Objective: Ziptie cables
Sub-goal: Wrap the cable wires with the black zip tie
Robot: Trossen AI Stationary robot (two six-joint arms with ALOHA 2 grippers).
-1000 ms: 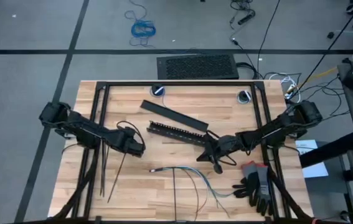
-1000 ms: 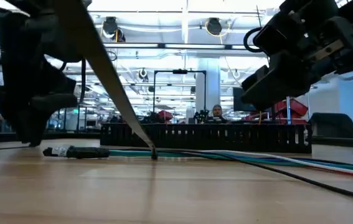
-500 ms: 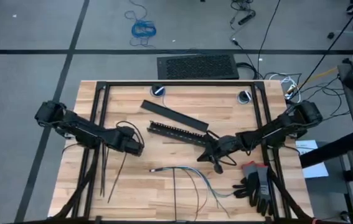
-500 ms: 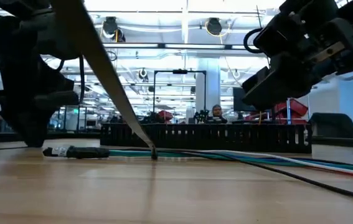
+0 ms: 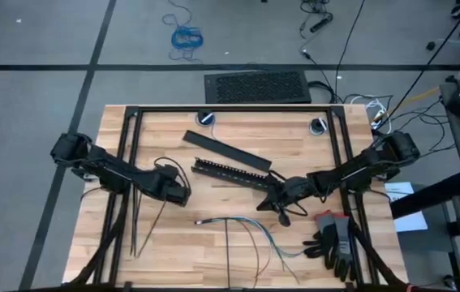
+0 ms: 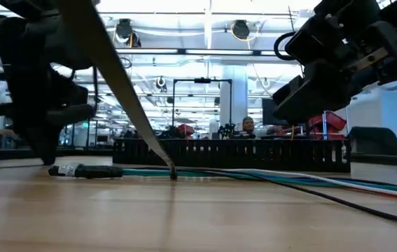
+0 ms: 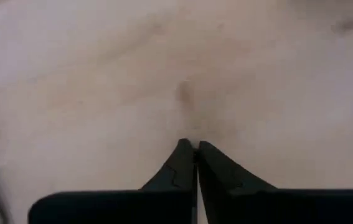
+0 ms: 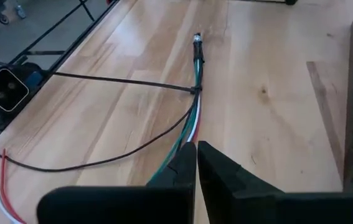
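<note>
Right pincer shut, cables just ahead

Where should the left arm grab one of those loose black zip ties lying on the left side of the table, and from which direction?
Judging by the high view, the zipties lie flat and straight along the table's left side, near the left gripper. Grip one near mid-length, coming straight down with the jaws set across its width. It is thin and flat on the wood, so the tips probably need to touch the table.
</note>
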